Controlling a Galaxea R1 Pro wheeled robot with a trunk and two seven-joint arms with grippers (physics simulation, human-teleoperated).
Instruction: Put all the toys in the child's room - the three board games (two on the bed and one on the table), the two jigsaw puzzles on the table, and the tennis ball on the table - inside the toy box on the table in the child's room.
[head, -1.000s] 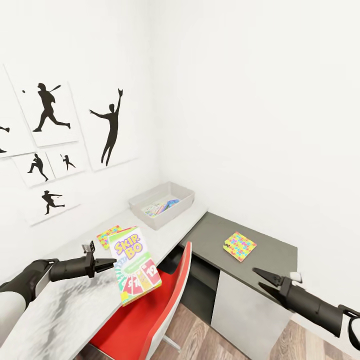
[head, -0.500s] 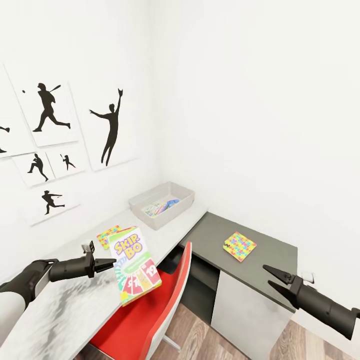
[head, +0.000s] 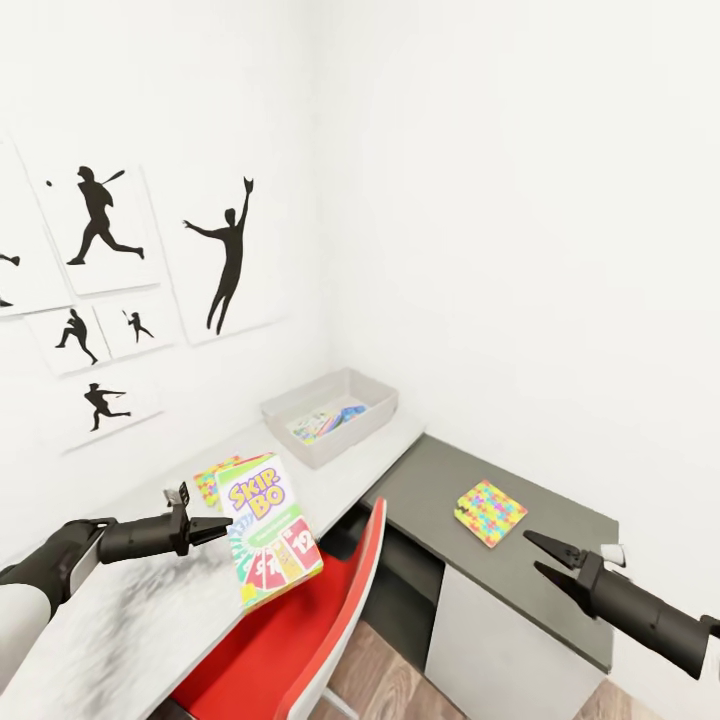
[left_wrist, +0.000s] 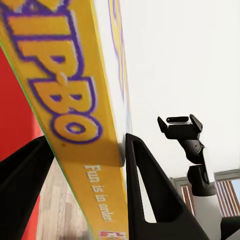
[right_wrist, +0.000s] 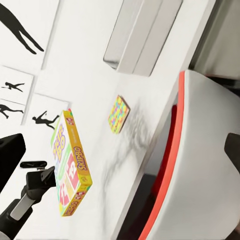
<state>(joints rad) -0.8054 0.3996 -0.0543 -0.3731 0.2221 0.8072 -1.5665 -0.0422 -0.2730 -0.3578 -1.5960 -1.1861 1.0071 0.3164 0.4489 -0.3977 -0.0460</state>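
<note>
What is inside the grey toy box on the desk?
The toy box holds flat colourful items, green, pink and blue. They are too small to identify, and its near wall hides part of the floor.

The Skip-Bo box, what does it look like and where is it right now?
The SKIP-BO box is a flat cardboard game box with yellow edges, a white top with yellow-and-purple lettering, and red, green and yellow card pictures below. It stands nearly upright, slightly tilted, held above the table by the left claw, whose fingers pinch its yellow side. A red chair sits beside it. Nothing else touches it.
</note>
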